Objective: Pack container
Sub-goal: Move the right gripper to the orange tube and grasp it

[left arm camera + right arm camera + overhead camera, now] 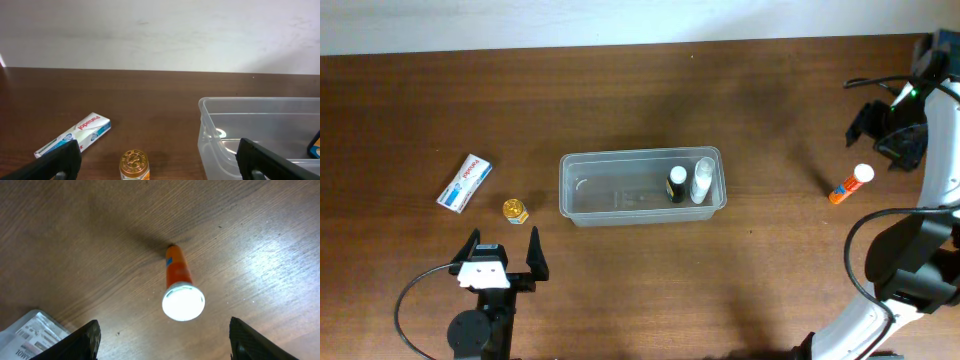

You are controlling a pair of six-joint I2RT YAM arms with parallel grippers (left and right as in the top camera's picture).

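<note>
The container (642, 200), a clear plastic tub, sits in the middle of the table (640, 90). A dark bottle (677, 184) and a white bottle (702, 180) stand side by side at its right end, and its left half is bare.

The right tool (162, 326) hangs over an orange tube (176, 270) standing upright well to the right of the tub. Its fingers are spread wide and hold nothing. The step in hand looks like picking up this tube.

To do it well, the tool should come straight down with the fingers straddling the orange body, not the wider white cap (183, 301). It should close across the tube's width, since a standing tube may tip over if nudged from one side. Once lifted, the tube would fit best in the bare left half, away from the standing bottles.

The left tool (157, 150) is also spread and holds nothing. It is held well above the table, with a gold-lidded jar (134, 164) just ahead of it and a toothpaste box (75, 134) further left.
</note>
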